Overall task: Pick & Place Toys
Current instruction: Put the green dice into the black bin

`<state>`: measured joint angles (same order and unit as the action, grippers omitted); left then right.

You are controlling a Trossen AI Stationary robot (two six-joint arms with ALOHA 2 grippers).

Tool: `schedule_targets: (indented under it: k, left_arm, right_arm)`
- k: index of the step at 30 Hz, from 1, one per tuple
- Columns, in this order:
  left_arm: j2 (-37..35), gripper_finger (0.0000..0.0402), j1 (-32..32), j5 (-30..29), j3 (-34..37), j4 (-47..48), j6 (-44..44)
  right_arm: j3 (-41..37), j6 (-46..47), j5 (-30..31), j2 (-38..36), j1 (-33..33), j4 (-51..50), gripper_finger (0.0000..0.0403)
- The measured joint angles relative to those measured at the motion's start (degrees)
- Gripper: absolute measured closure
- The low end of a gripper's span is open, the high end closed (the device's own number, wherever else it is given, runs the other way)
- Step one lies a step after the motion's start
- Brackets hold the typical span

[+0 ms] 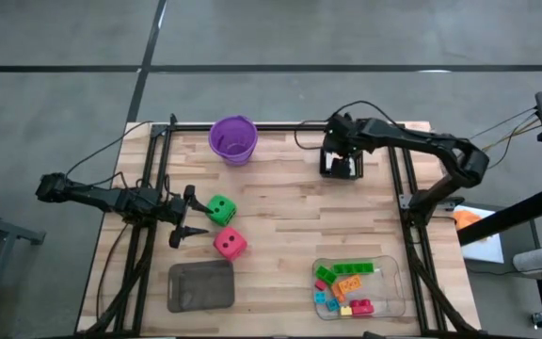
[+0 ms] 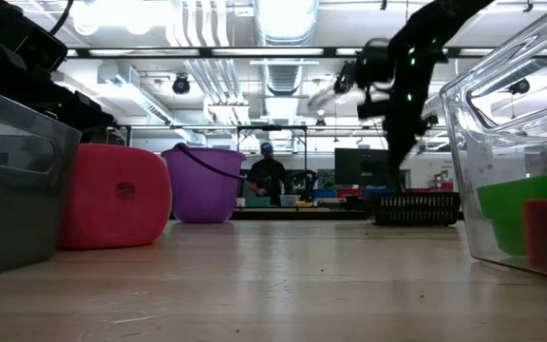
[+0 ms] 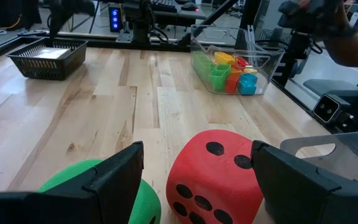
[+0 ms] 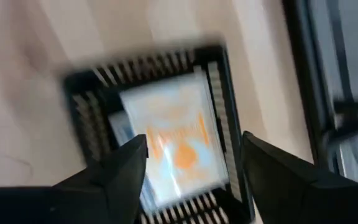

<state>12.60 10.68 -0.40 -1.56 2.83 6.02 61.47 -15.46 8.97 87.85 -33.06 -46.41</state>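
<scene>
The wooden table (image 1: 280, 207) carries a grey tray (image 1: 200, 285) and a clear tray (image 1: 393, 273) of small bricks (image 1: 346, 282) on its near side, and a purple cup (image 1: 233, 139) at the far edge.

The left gripper (image 1: 188, 216) is held well above the table with its fingers spread and nothing between them. The green die (image 1: 220, 209) sits just off one fingertip and the red die (image 1: 230, 244) just ahead of the other, close to touching each other. Both dice look light, and probably soft like foam, with broad flat faces. Squeezing two opposite faces at mid-height should hold well.

The right gripper (image 4: 191, 180) hangs over the black basket (image 1: 341, 164), fingers apart and empty. Directly below it a picture card (image 4: 176, 146) lies flat in the basket. It looks thin, light and glossy, so probably slippery; pinch it by a lifted edge.
</scene>
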Motion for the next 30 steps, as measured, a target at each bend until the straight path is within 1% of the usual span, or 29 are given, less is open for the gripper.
schedule_targets:
  k: [4,8,12,15,19,24,27,30]
  left_arm:
    - [0.0,0.0101,0.0,0.0,0.0,0.0,0.0]
    - [0.0,0.0101,0.0,0.0,0.0,0.0,0.0]
    - [0.0,0.0101,0.0,0.0,0.0,0.0,0.0]
    - [0.0,0.0101,0.0,0.0,0.0,0.0,0.0]
    - [0.0,0.0101,0.0,0.0,0.0,0.0,0.0]
    - [0.0,0.0101,0.0,0.0,0.0,0.0,0.0]
    - [0.0,0.0101,0.0,0.0,0.0,0.0,0.0]
    - [0.0,0.0101,0.0,0.0,0.0,0.0,0.0]
  right_arm:
    - [-0.4,-1.1,-9.2,-5.3,0.1,7.1,0.0171]
    - [-3.6,-1.4,-19.0,-11.8,0.4,18.7,0.0190]
    - [-9.9,-1.0,-29.1,-18.5,0.9,32.9,0.0208]
    - [-16.3,0.6,-34.1,-22.9,1.9,44.6,0.0220]
    - [-24.9,2.5,-35.6,-27.3,4.0,59.2,0.0235]
    - [-33.6,3.6,-35.6,-30.5,7.3,71.8,0.0255]
    - [-37.3,3.7,-35.5,-31.5,9.4,76.2,0.0270]
    - [-39.1,3.7,-34.5,-32.3,10.9,77.2,0.0289]
